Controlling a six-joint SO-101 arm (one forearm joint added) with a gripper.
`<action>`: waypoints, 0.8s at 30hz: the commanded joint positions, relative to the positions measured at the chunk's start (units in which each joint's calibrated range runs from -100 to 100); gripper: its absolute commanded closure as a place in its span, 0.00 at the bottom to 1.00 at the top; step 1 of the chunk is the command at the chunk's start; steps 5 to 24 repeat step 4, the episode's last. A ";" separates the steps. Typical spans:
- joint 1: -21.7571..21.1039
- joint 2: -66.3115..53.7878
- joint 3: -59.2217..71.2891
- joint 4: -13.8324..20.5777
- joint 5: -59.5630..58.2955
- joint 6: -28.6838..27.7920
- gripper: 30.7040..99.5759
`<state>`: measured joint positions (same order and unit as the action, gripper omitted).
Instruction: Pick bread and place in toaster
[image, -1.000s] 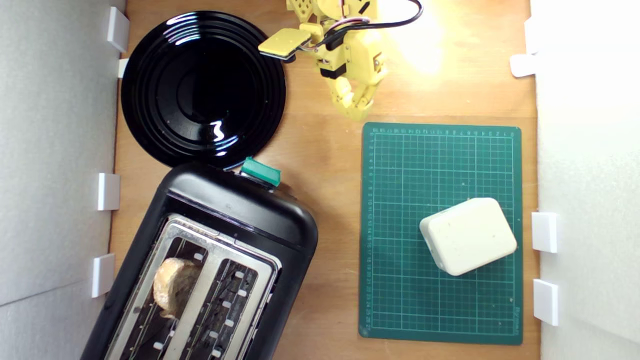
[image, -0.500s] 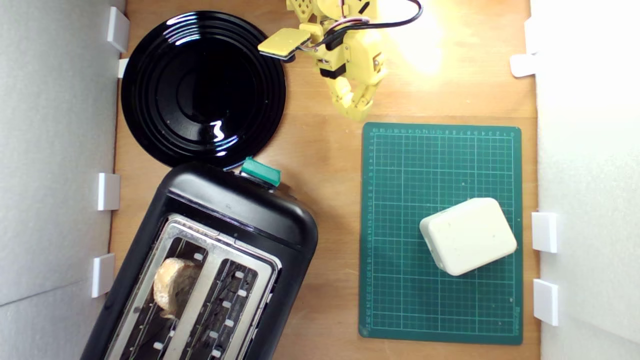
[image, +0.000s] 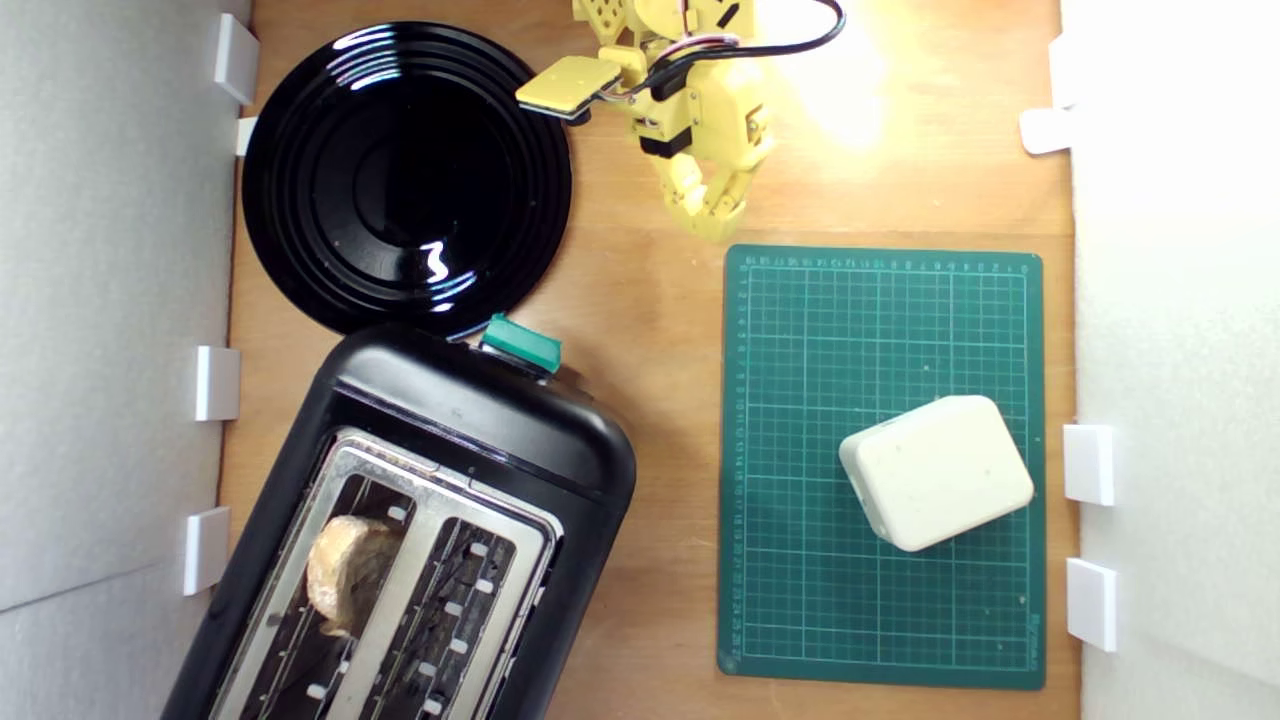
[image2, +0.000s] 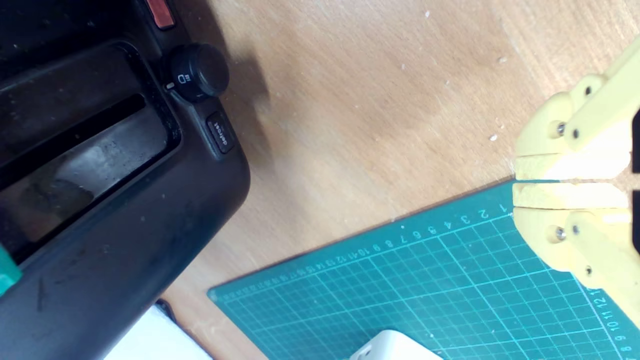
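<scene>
The bread sits in the toaster, well apart from the closed, empty gripper.

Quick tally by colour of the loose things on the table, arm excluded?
Black: 2, plate, toaster
Green: 1, cutting mat
Cream: 1, rounded block
Tan: 1, bread in the toaster slot
Total: 5

The toaster is glossy black with a silver top plate and a teal-green lever knob, the bread tan-brown, the plate glossy black, the cutting mat dark green with a pale grid, the block cream, the worktop light brown wood, the arm yellow.
</scene>
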<state>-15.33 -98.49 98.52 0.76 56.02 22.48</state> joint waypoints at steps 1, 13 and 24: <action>-0.14 -0.35 0.12 0.51 0.21 -0.22 0.85; -0.14 -0.35 0.12 0.51 0.21 -0.22 0.85; -0.14 -0.35 0.12 0.51 0.21 -0.22 0.85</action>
